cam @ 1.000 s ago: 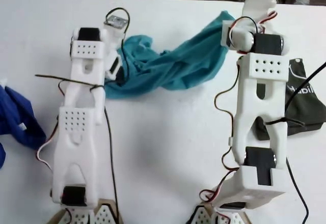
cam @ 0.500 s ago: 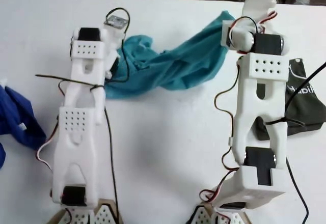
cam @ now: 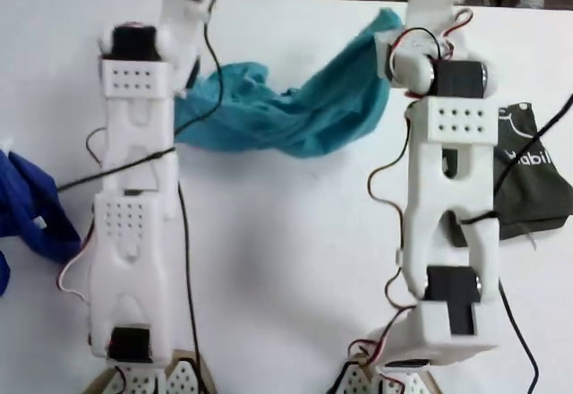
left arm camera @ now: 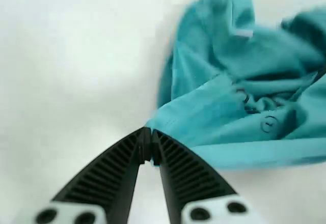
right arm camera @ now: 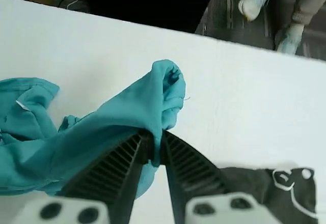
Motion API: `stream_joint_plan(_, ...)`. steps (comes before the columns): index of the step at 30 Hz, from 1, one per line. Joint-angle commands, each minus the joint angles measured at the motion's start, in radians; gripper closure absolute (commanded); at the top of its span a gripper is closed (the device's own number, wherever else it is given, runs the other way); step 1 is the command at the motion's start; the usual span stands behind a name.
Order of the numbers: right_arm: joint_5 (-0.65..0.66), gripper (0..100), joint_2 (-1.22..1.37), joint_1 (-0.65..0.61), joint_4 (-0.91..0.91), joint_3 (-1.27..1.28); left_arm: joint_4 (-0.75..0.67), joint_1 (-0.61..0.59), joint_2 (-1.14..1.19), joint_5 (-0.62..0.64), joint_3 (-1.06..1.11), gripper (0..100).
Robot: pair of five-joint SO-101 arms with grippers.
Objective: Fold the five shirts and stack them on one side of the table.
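A crumpled teal cotton shirt (cam: 286, 112) is lying stretched across the far part of the white tabletop (cam: 286, 269). Its long axis is running side to side between the two white arms, close to the far edge. The left gripper (left arm camera: 148, 150) is pinching the shirt's hem at the end nearer the left edge, its black ribbed jaws pressed together on the cloth. The right gripper (right arm camera: 154, 150) is clamping a bunched corner at the opposite end, which is hanging raised off the surface and sitting closer to the far edge. Each arm is holding the end nearest to it, so the cloth is spanning the gap between them. The bare stretch of tabletop between the arms, toward the near edge, is offering open room for spreading the shirt flat, while the far edge is leaving little margin. A rumpled dark blue shirt (cam: 27, 206) is lying at the left edge, and a dark grey printed shirt (cam: 528, 188) is lying at the right edge, partly under the right arm
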Motion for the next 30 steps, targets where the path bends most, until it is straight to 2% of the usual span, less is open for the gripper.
stream_joint_plan(1, 0.114, 97.8, -0.154, -0.027, -0.025, -0.057, 0.015, -0.006, -0.219, 0.006, -0.045, 97)
stream_joint_plan(6, 0.137, 97.8, -0.329, -0.022, -0.021, -0.051, 0.017, -0.038, -0.394, 0.075, -0.044, 97)
stream_joint_plan(16, 0.133, 97.8, -0.67, 0.045, -0.019, -0.049, 0.017, -0.101, -0.658, 0.075, -0.012, 97)
stream_joint_plan(25, 0.13, 97.8, -0.9, 0.038, 0.125, -0.051, 0.017, -0.101, -1.037, 0.077, 0.268, 97)
stream_joint_plan(30, 0.018, 97.8, -1.015, 0.002, 0.249, -0.051, 0.012, -0.12, -1.266, 0.118, 0.496, 97)
